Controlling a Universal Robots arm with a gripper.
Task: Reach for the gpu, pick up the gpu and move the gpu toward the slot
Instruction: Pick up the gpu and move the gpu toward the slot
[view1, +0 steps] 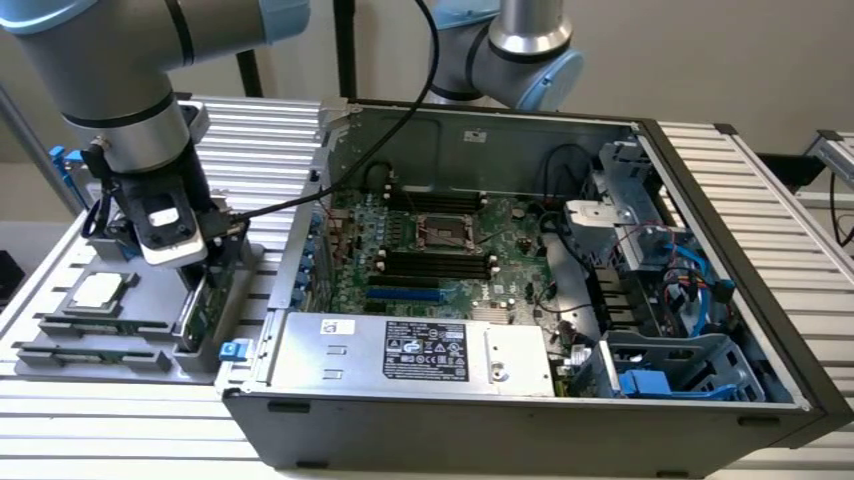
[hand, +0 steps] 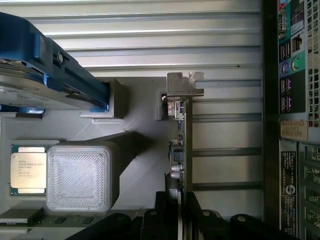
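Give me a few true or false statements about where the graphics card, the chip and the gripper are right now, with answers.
1. The graphics card stands on edge in the gray holder beside the computer case. True.
2. The computer case is closed. False: it is open, with the motherboard showing.
3. The processor chip lies flat on the holder. True.
4. The gripper is inside the case. False: it is at the graphics card, over the holder.
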